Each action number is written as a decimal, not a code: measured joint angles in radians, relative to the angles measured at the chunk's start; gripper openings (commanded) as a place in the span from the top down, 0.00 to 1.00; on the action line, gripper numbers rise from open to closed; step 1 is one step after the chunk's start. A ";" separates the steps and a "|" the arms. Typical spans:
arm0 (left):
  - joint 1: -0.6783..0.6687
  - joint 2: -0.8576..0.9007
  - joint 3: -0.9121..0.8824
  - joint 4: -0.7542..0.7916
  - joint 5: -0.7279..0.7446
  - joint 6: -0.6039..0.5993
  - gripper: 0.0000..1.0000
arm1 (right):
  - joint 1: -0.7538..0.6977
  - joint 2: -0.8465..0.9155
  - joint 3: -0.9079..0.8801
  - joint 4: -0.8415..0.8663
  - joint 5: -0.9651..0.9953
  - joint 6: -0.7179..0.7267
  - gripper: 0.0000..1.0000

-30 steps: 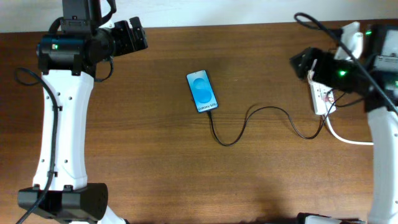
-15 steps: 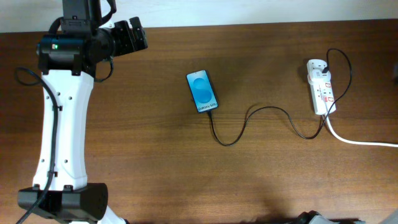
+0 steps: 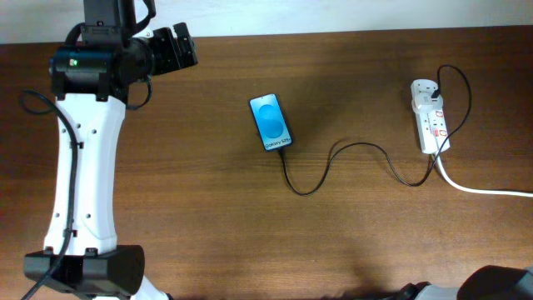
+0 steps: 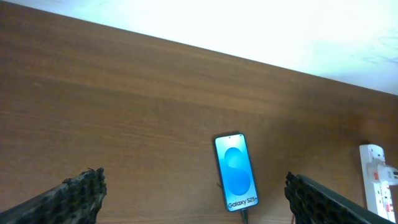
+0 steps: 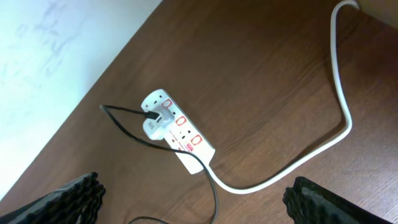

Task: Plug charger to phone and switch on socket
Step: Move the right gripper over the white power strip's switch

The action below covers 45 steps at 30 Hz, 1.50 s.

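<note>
1. At the left wrist, the left fingers [image 4: 81, 196] stand wide apart and empty, hovering over the bench [image 4: 124, 112] near its far-left corner.
2. Ahead of them and well apart lies the phone [image 4: 236, 171], flat on the bench with its blue screen up and the "Galaxy S25" text at its near end.
3. At the right wrist, the right fingers [image 5: 68, 199] are also spread wide and empty, held high over the right end of the bench.
4. Below them lies the socket [image 5: 177, 130], a white strip with red switch markings, flat near the far-right edge. How its switches are set is too small to tell.
5. A white adapter [image 5: 154, 121] sits in the socket's far end, and the charger [image 5: 122, 111], a thin black cable, loops out of it.
6. Seen from overhead, the cable curls round the socket's right side, snakes leftward across the bench and meets the phone's near end. Whether the tip is seated cannot be told.
7. A thick white cord [image 5: 348, 121] leaves the socket's near end and runs off to the right.
</note>
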 measured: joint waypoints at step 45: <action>0.000 0.000 0.000 0.000 0.000 0.000 0.01 | 0.220 0.338 0.000 0.196 0.117 -0.001 0.02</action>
